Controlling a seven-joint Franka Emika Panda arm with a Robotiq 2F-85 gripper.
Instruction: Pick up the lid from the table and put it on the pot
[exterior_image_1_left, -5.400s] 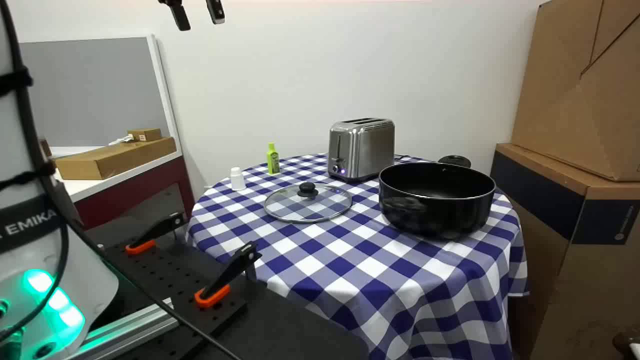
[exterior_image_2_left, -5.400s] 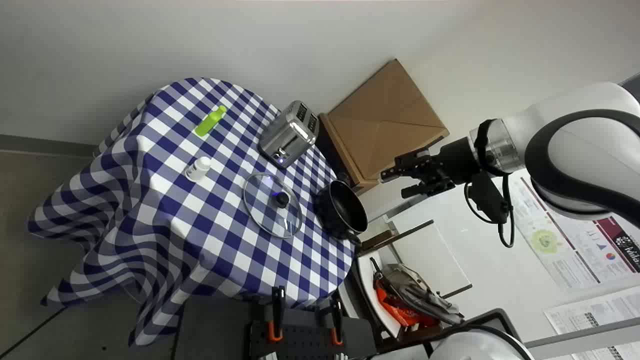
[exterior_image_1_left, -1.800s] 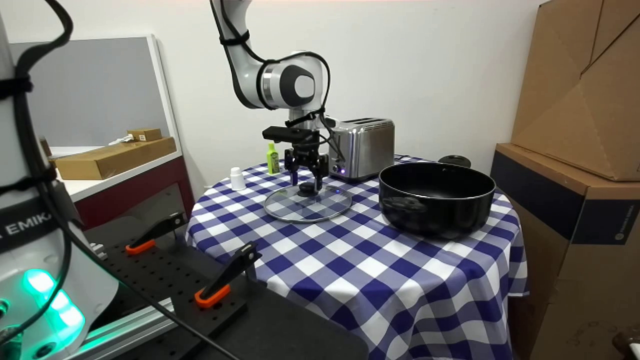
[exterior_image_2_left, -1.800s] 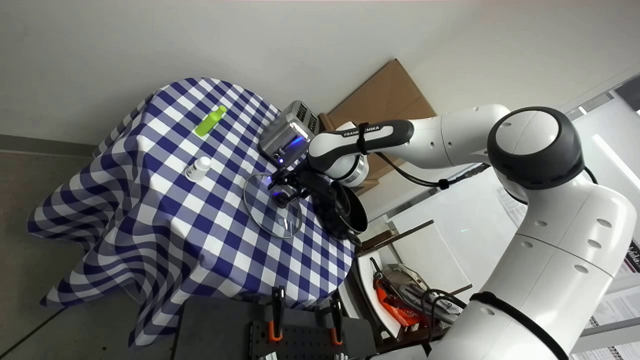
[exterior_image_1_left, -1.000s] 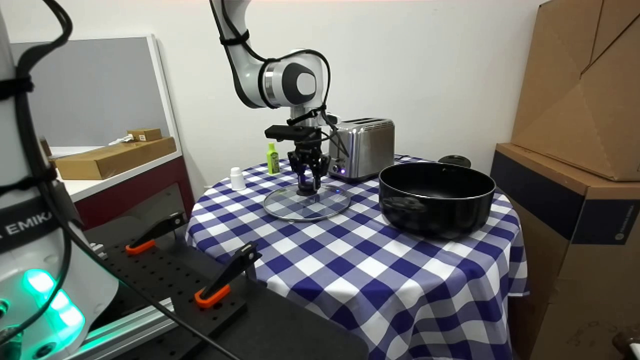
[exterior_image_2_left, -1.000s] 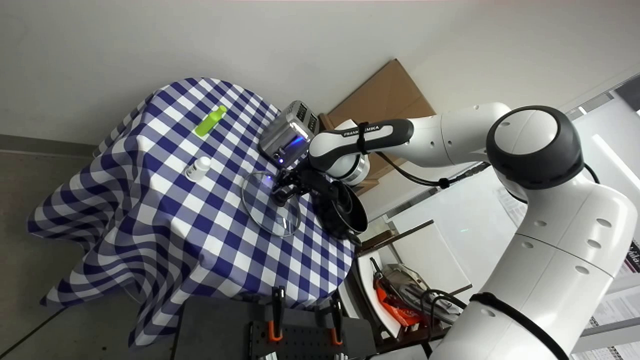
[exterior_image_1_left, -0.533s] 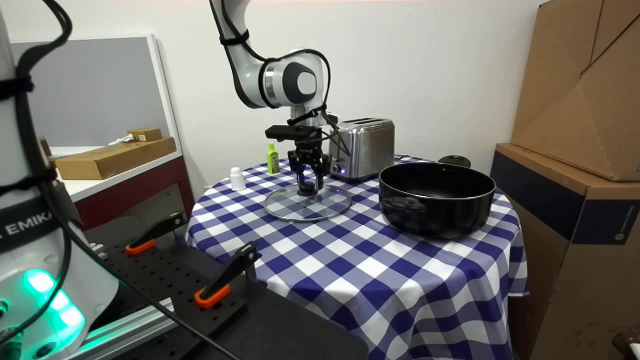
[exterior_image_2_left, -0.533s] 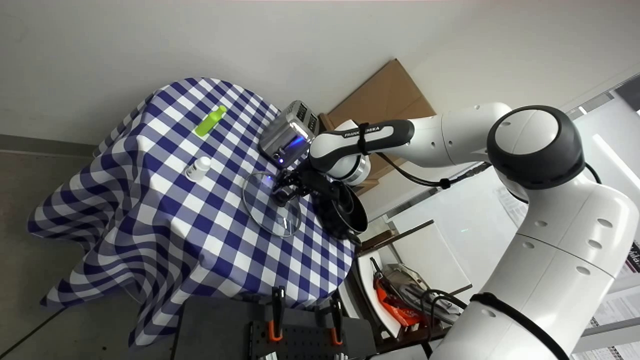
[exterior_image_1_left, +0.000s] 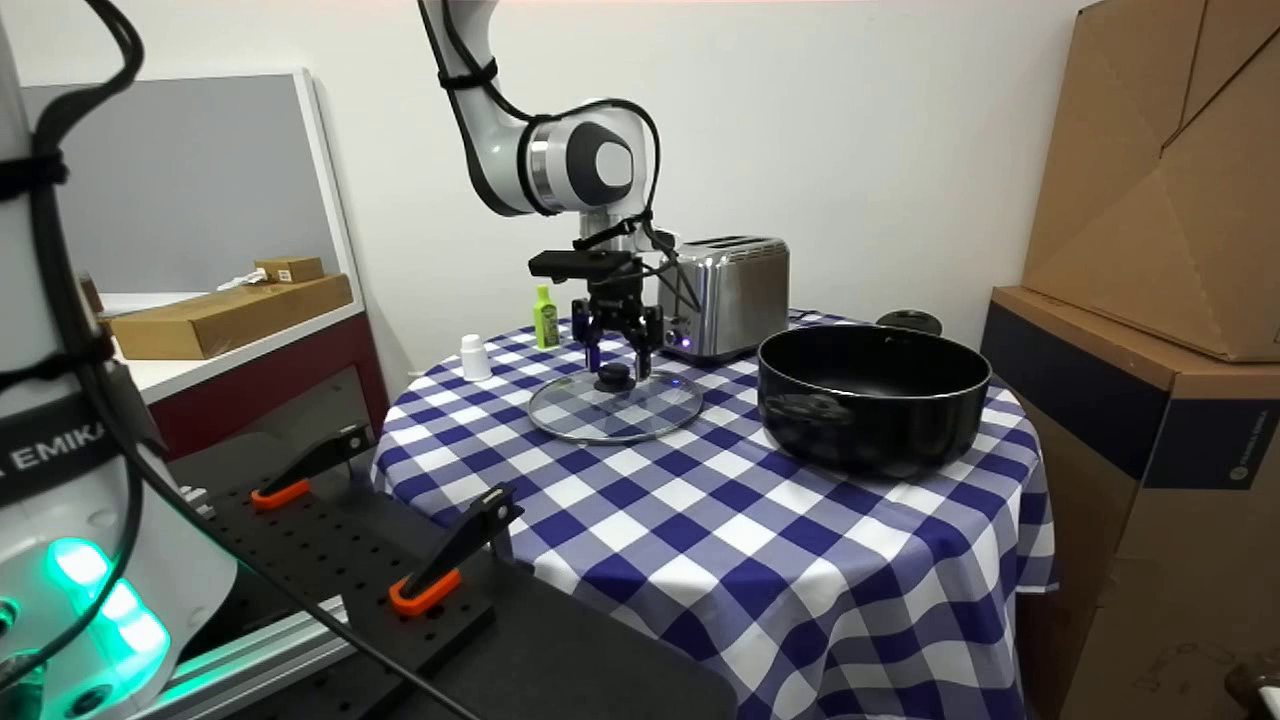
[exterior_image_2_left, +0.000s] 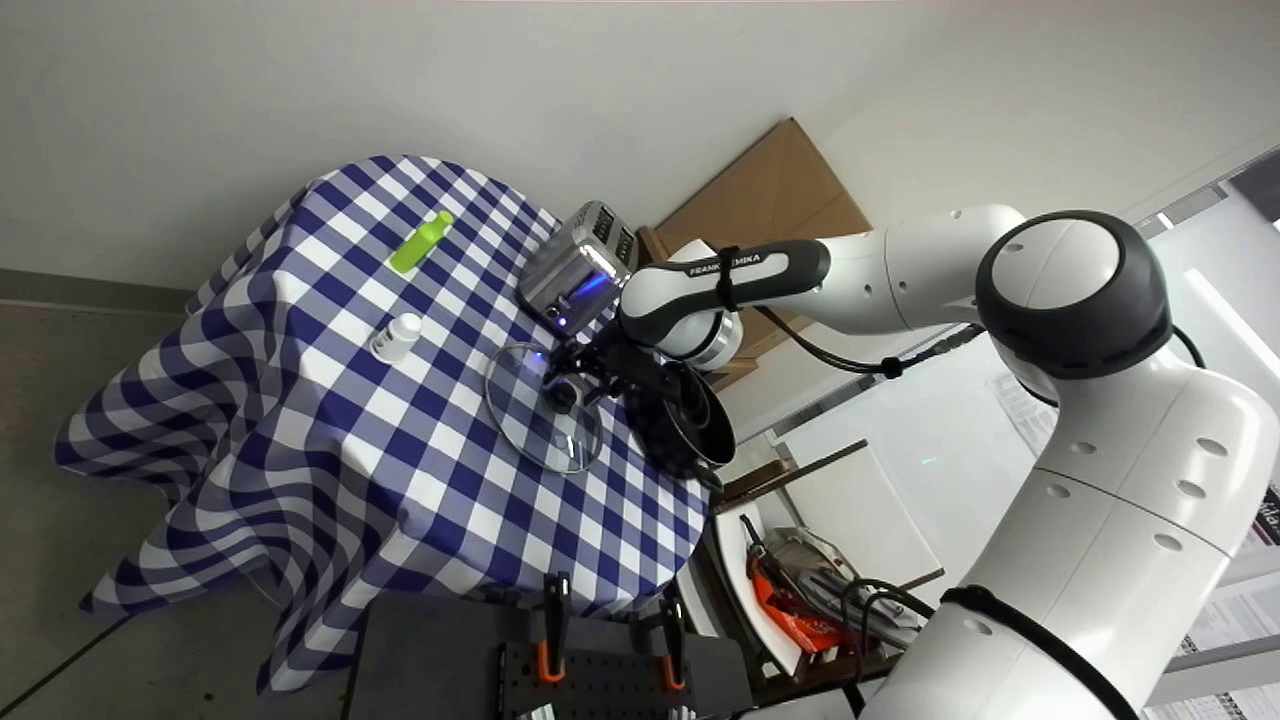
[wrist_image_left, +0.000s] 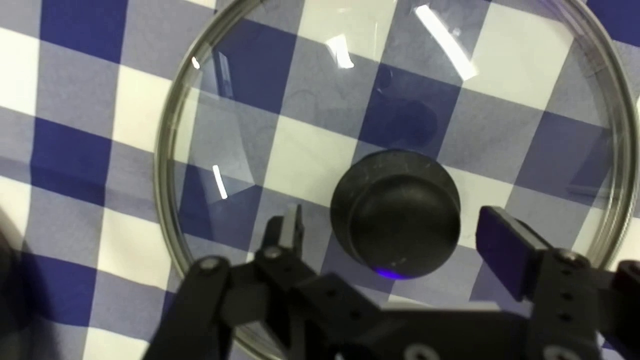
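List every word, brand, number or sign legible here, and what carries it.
"EMIKA": the robot's base, last letter partly covered.
"FRANK…MIKA": an arm link, a strap covering the middle.
Too small or blurred: print on the green bottle, white container, blue-banded box and wall poster.
Wrist view: none; no number readable anywhere.

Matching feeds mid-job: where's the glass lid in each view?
In an exterior view: lid near centre, left of the pot.
In an exterior view: lid left of centre, slightly below.
Wrist view: lid large, centre to right, top edge cut off.
Shared landmark: its black knob.
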